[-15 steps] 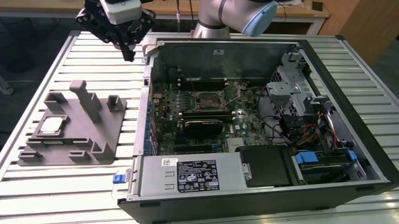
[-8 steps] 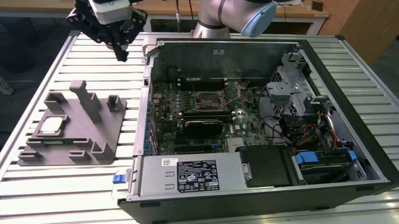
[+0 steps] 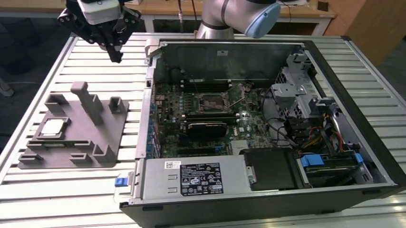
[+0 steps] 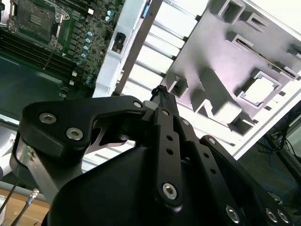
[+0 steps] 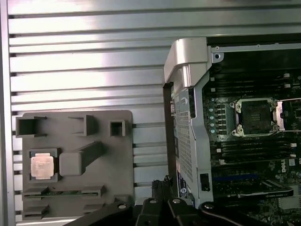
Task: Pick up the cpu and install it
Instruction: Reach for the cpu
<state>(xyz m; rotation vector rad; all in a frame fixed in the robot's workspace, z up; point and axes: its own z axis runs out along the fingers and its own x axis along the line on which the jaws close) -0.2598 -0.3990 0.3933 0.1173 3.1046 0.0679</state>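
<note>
The cpu (image 3: 52, 128) is a small silver square lying flat in a recess of the grey tray (image 3: 63, 164), at the exterior view's left on the slatted table. It also shows in both wrist views (image 5: 41, 165) (image 4: 258, 89). My gripper (image 3: 116, 58) hangs well above the table at the back, between the tray and the open computer case, far from the cpu. Its fingers (image 4: 162, 101) are shut together with nothing between them. The empty cpu socket (image 3: 212, 102) sits on the motherboard inside the case, and appears in the first wrist view (image 5: 256, 117).
The open computer case (image 3: 266, 52) lies on its side at the exterior view's right, with drive bays, cables and a power supply (image 3: 193, 178) around the motherboard. Upright blocks (image 3: 89, 102) rise from the tray. The case's metal wall (image 5: 188, 66) stands between tray and socket.
</note>
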